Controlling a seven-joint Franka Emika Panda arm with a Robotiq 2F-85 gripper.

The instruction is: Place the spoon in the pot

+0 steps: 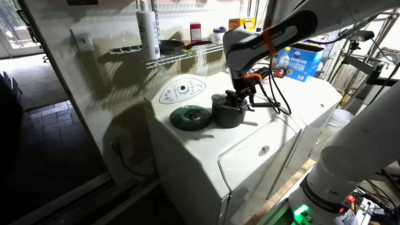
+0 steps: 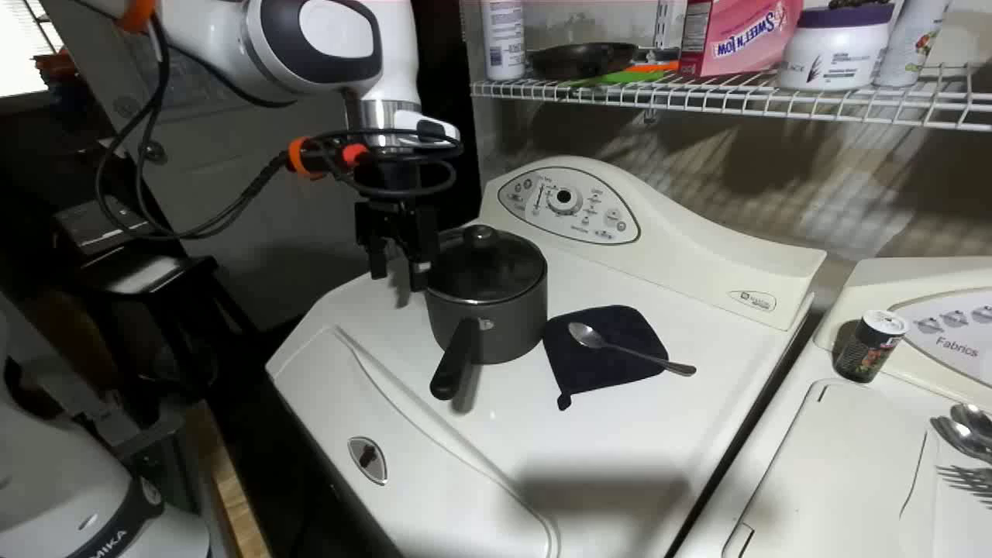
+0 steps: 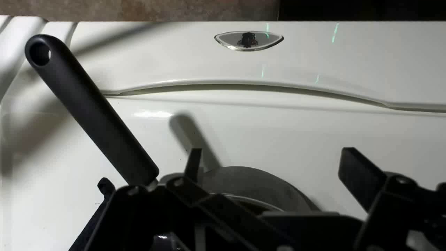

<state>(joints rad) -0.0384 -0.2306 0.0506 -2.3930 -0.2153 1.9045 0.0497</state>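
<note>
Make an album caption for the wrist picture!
Open black gripper partly hides a round dark grey metal pot, long black handle poking over a white machine.

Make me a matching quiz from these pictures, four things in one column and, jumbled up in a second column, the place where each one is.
Things
1. spoon
2. glass lid
3. small can
4. pink box

Places
A. up on the wire shelf
B. on the dark potholder, handle end past its edge
C. next to the panel marked Fabrics
D. on top of the pot

Right pairs: 1-B, 2-D, 3-C, 4-A
</note>
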